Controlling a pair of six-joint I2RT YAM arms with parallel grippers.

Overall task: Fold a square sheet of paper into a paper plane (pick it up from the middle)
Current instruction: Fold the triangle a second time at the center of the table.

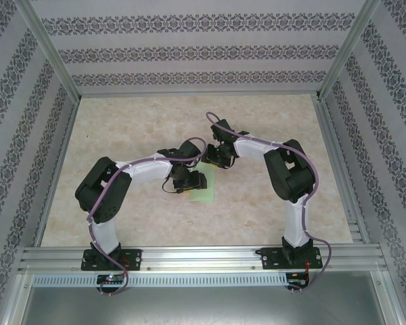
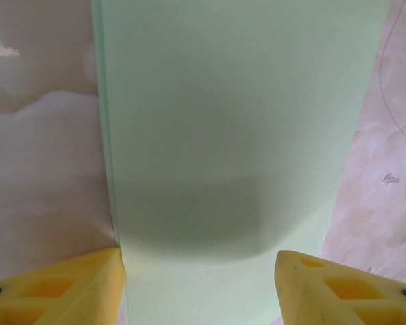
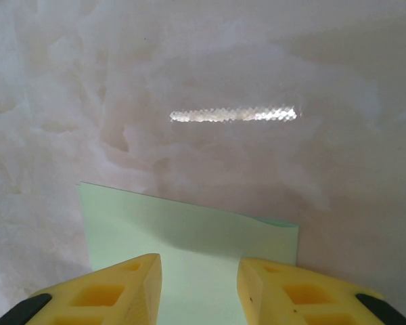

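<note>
**Both grippers low over the green paper, neither clamped**

Top view: I saw the sheet of paper (image 1: 204, 191) lying flat near the middle of the table (image 1: 122, 128). The left gripper (image 1: 188, 183) hung over its 8 o'clock side and the right gripper (image 1: 216, 159) over its 12 o'clock edge.

Left wrist: the paper ran from 6 to 12 o'clock. My yellow fingers (image 2: 61, 288) stood apart at its two long edges, released.

Right wrist: the fingers (image 3: 298, 291) were parted above the paper, whose far edge lay toward 12 o'clock. Nothing was pinched.
</note>
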